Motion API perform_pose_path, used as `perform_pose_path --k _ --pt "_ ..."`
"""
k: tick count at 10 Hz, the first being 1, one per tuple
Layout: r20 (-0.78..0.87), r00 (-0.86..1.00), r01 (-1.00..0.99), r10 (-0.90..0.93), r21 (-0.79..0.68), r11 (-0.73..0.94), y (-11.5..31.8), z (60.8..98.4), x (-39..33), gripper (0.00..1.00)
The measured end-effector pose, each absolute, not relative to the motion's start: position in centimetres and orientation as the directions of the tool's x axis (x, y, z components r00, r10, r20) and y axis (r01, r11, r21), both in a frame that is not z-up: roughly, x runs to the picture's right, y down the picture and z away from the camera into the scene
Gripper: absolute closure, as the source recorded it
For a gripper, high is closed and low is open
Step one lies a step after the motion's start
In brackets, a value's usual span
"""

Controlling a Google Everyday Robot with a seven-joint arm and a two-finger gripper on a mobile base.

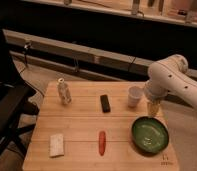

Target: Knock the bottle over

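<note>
The bottle [64, 92], small, clear and white-capped, stands upright near the far left corner of the wooden table [82, 130]. My gripper [153, 108] hangs far to its right, pointing down over the far rim of a green bowl [150, 135] and just right of a white paper cup [135, 96]. Its fingers are open with nothing between them. The white arm [172, 80] reaches in from the right.
A black rectangular object [105, 103] lies mid-table between bottle and cup. A red-orange carrot-like item [102, 142] and a white sponge [56, 145] lie near the front. A black chair [7, 110] stands left of the table.
</note>
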State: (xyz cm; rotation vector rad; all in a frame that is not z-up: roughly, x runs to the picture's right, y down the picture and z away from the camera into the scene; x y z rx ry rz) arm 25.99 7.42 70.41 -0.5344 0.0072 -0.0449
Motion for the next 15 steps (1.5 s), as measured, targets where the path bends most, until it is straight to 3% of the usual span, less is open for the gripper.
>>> perform_pose_path --k 15 --pt "0.128 0.971 0.236 -0.2 -0.437 0.868 4.6 72.3 22.5 0.2"
